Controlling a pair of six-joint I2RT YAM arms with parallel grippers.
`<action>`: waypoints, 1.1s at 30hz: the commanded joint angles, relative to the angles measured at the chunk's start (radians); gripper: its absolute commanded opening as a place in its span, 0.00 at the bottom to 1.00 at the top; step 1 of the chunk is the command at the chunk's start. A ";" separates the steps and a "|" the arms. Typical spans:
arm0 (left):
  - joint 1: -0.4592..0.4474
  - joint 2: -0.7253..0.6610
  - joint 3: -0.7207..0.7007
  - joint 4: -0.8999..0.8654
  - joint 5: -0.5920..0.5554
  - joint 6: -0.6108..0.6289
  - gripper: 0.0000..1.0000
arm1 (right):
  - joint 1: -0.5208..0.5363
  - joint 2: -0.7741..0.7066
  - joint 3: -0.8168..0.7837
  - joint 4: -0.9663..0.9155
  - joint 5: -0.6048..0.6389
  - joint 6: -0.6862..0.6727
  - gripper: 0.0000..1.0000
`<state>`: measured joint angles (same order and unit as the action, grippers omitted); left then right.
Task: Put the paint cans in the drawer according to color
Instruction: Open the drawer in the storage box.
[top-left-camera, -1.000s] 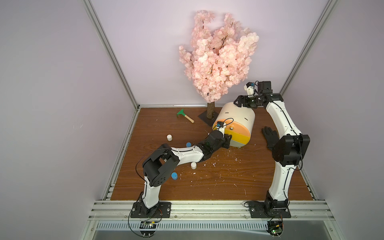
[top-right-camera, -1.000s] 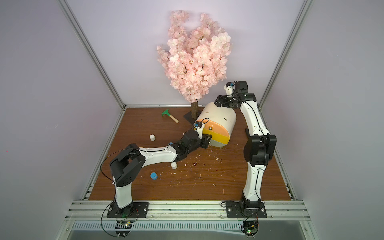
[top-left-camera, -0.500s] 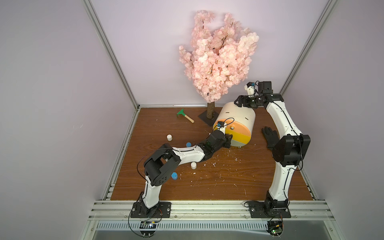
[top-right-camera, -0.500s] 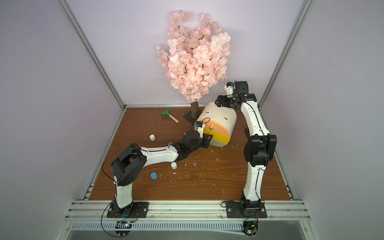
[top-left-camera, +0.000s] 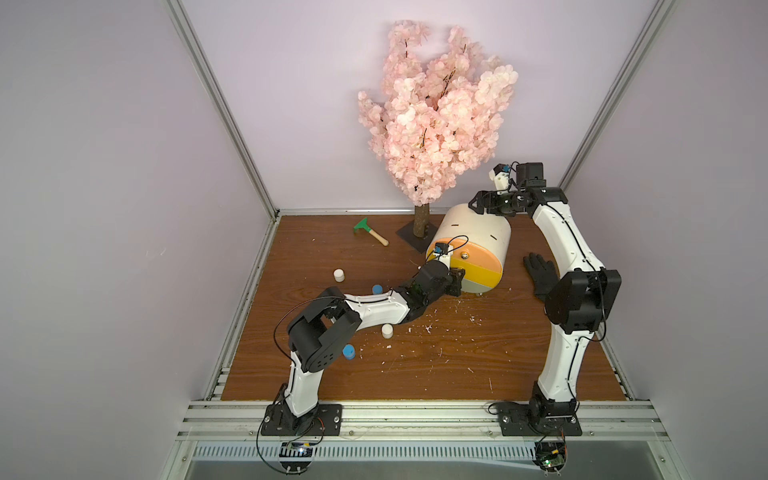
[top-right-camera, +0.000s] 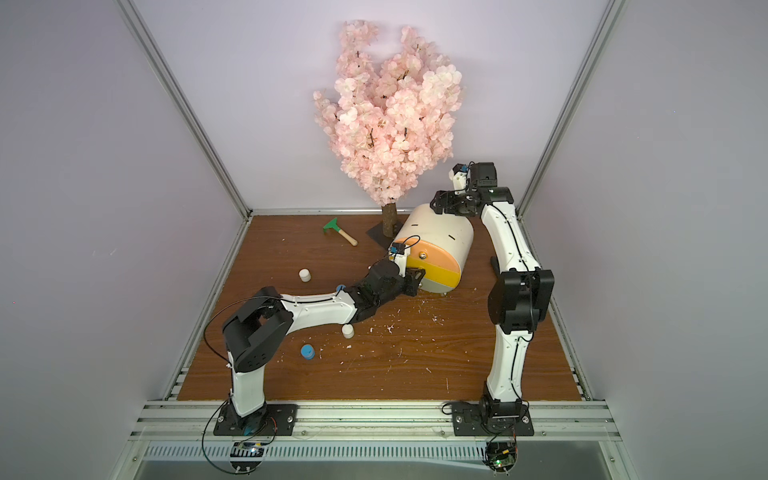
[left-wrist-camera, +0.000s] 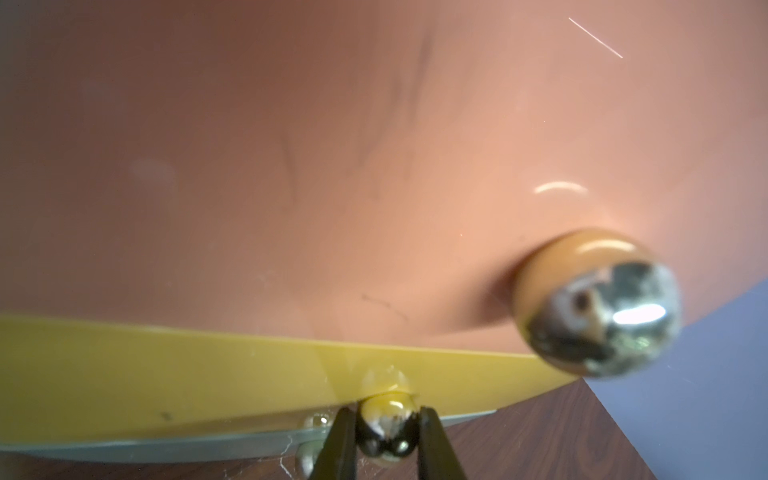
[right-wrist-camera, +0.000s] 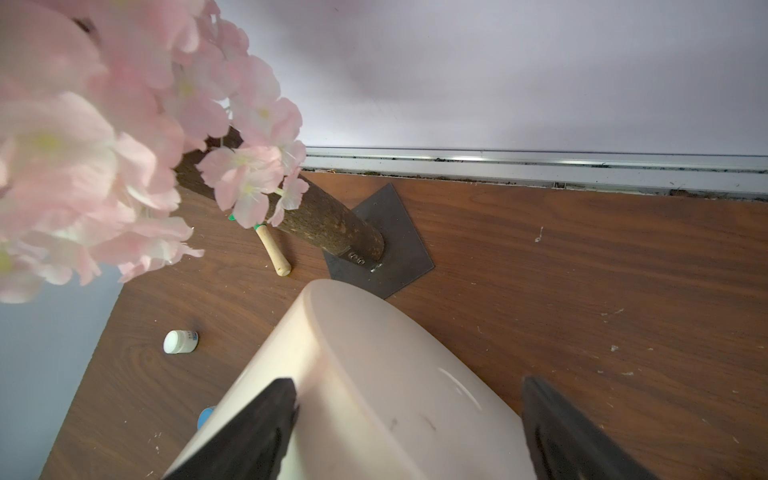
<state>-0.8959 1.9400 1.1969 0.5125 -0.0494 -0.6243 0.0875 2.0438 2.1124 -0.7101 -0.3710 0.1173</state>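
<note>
Far white can (top-left-camera: 339, 274): upright on the wood, nearest the left wall.
Near blue can (top-left-camera: 348, 352): beside my left arm's elbow.
Green tool (top-left-camera: 370, 230): lying at the back.
Far blue can (top-left-camera: 377, 289): partly hidden behind my left forearm.
Near white can (top-left-camera: 387, 330): just in front of that forearm.
Left gripper (left-wrist-camera: 388, 430): I read it pinched on the yellow drawer knob (left-wrist-camera: 384, 411).
Drawer (top-left-camera: 473, 239): mid-table by the tree (top-left-camera: 432, 124); fronts look flush.
Right gripper (top-left-camera: 478, 206): fingers wide apart astride the drawer's rear; I cannot tell if they press it.
Black glove (top-left-camera: 540, 274): flat, right of the drawer.
</note>
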 joint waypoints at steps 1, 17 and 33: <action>-0.002 -0.047 -0.019 0.003 0.009 -0.013 0.17 | 0.003 -0.053 -0.017 -0.019 -0.009 -0.006 0.91; -0.004 -0.181 -0.148 0.009 0.055 -0.035 0.18 | 0.003 -0.053 -0.023 -0.013 -0.011 -0.001 0.91; -0.011 -0.300 -0.273 -0.006 0.083 -0.040 0.17 | 0.003 -0.056 -0.045 0.009 -0.011 0.004 0.91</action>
<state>-0.8970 1.6905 0.9360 0.4881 0.0238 -0.6563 0.0883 2.0289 2.0747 -0.6834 -0.3798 0.1238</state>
